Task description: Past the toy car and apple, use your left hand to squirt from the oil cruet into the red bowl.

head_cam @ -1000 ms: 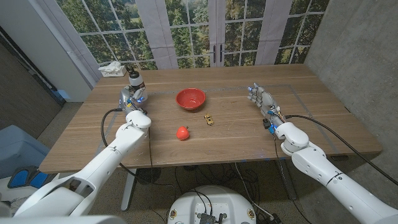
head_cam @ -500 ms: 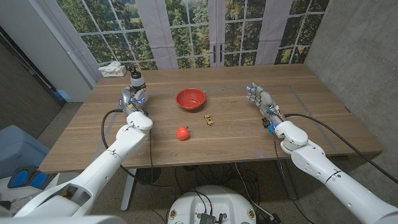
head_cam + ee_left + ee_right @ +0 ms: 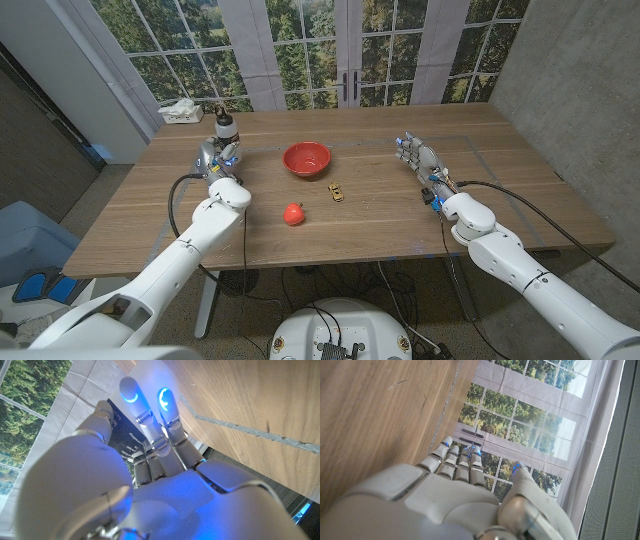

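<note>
Glass oil cruet (image 3: 225, 128) in raised L hand (image 3: 213, 155)

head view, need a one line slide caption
Left robot hand at the oil cruet, red bowl beyond the apple and toy car.

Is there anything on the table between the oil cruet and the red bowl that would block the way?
Nothing visible does. The oil cruet, at the left hand, has bare table between it and the red bowl. The apple and toy car sit nearer the robot.

Oil cruet (image 3: 225, 128), upper left of head view: lower part hidden behind left hand (image 3: 215, 156), grip too small to tell. Toy car (image 3: 337, 190): too tiny for details. Right arm cut off at bottom right corner.
</note>
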